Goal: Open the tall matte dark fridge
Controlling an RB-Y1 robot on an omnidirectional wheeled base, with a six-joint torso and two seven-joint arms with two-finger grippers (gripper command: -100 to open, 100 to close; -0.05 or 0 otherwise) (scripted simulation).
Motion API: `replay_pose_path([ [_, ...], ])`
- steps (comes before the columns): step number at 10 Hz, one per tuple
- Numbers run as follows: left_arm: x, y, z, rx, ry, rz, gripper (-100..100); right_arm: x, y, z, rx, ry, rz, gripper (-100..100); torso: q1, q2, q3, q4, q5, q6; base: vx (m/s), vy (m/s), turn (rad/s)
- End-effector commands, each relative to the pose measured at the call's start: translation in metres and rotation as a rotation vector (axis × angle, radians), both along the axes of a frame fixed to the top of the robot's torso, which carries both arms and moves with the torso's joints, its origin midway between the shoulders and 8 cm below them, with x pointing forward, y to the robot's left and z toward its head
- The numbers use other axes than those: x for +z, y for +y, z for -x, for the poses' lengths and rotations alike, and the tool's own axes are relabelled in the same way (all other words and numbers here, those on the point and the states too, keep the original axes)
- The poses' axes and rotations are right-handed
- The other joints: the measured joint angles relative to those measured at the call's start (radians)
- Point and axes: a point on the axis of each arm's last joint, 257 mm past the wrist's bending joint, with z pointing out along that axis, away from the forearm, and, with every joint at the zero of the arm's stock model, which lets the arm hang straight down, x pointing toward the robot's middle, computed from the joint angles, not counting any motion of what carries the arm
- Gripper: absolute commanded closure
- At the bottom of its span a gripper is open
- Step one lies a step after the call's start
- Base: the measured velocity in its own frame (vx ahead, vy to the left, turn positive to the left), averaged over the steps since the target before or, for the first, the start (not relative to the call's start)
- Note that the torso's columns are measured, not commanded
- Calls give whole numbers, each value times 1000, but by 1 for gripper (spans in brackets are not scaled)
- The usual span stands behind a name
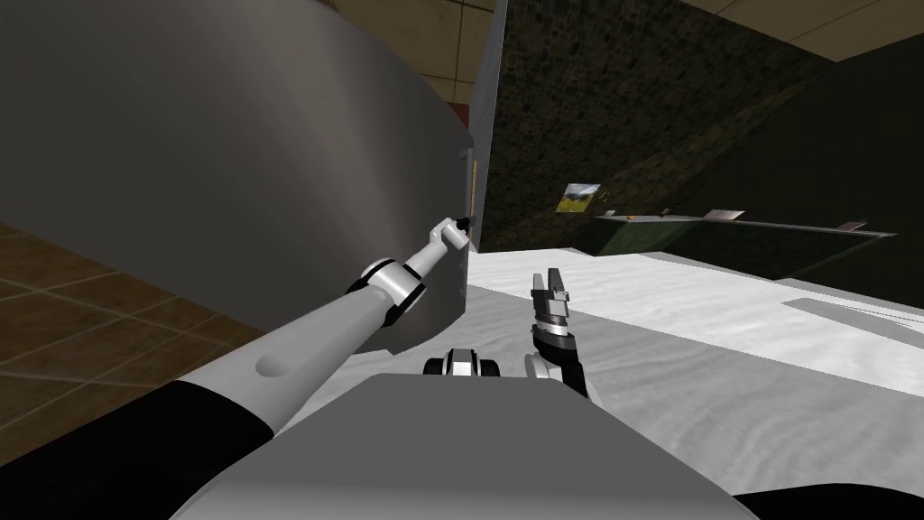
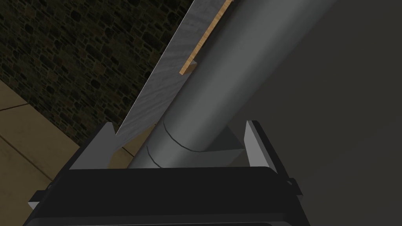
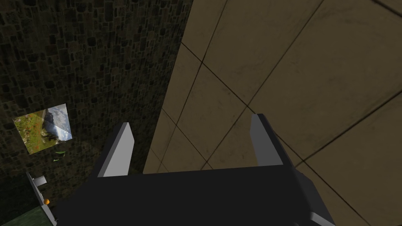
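- The fridge (image 1: 226, 162) is seen as a broad grey face at the robot's left, standing close in front of it and rising tall out of the head view.
- The left arm is stretched out to the door's far edge, and the left pincer (image 2: 179, 124) is set at the handle (image 2: 204, 98), a round grey bar.
- The left pincer's fingers are held apart. The bar is straddled by them, one finger on each side, with a slim gap left at both; nothing is clamped yet.
- The handle's long axis runs along the door's edge, up the height of the fridge, and slants away from the pincer's body between the fingers.
- The door's dark flat face lies just beside one finger; a thin grey panel (image 2: 157, 98) with a tan strip (image 2: 206, 35) lies just beside the other.
- The left arm is much the nearer to the handle. The right pincer (image 1: 548, 280) is held upright over the white counter (image 1: 722, 316), well apart from the fridge, its fingers apart and empty.
- Whether the door has been parted from the body of the fridge cannot be told.
- The coming move is judged to be a closing on the bar, then a pull towards the robot.
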Motion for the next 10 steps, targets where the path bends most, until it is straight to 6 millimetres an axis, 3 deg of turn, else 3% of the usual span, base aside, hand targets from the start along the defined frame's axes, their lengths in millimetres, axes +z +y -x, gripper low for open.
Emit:
replay_pose_path([
  [1, 27, 11, -6, 3, -36, 31, -100, 0, 0, 0, 0, 0, 0, 0, 1, 1, 0, 2, 0, 2, -77, 14, -103],
  [2, 28, 14, -9, 16, -31, 25, -100, 0, 0, 0, 0, 0, 0, 0, -1, 4, 3, 6, -1, 2, -39, 2, -12],
  [3, 14, 25, -15, 40, -3, 16, -100, 0, 0, 0, 0, 0, 0, 0, -2, 6, 4, 7, -1, 1, 5, -7, 1],
  [4, 11, 22, -13, 33, -1, 20, -100, 0, 0, 0, 0, 0, 0, 0, 0, 5, 3, 5, 0, 0, 9, -5, 2],
  [5, 8, 23, -14, 36, 5, 19, 0, 0, 0, 0, 0, 0, 0, 0, 1, 4, 2, 3, 0, 0, 0, 0, 0],
  [10, -2, 24, -14, 39, 20, 19, 0, 0, 0, 0, 0, 0, 0, 0, 2, -1, -1, -1, 1, -1, 0, 0, 0],
])
